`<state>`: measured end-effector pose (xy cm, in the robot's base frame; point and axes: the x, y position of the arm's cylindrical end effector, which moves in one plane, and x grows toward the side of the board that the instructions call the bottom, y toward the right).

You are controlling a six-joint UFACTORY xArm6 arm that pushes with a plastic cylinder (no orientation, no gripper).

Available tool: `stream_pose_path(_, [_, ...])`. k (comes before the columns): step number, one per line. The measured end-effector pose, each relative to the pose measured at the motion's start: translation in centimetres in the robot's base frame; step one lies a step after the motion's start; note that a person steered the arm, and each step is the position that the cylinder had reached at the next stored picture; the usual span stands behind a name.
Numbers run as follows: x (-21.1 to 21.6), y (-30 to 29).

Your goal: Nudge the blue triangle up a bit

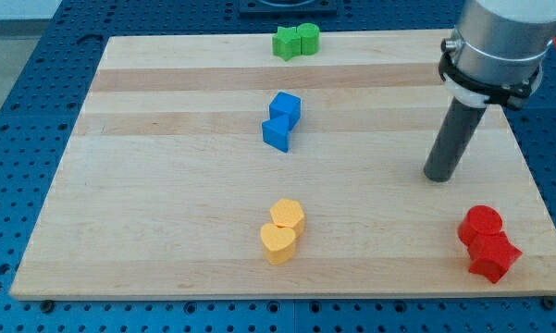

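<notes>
Two blue blocks sit touching near the board's upper middle. The lower one [277, 134] looks like the blue triangle; the upper one [285, 107] is a blue cube. My tip [438, 176] rests on the board far to the view's right of them and a little lower, touching no block.
Two green blocks [296, 41] sit at the board's top edge. Two yellow blocks [283, 230] lie at the lower middle. Two red blocks [487, 242] lie at the lower right, below my tip. The wooden board [166, 185] rests on a blue pegboard table.
</notes>
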<state>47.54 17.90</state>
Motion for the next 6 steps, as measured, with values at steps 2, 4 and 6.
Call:
stream_pose_path(2, [-1.0,-11.1])
stream_pose_path(4, [-2.0,-16.4])
stream_pose_path(6, [-5.7,-18.4])
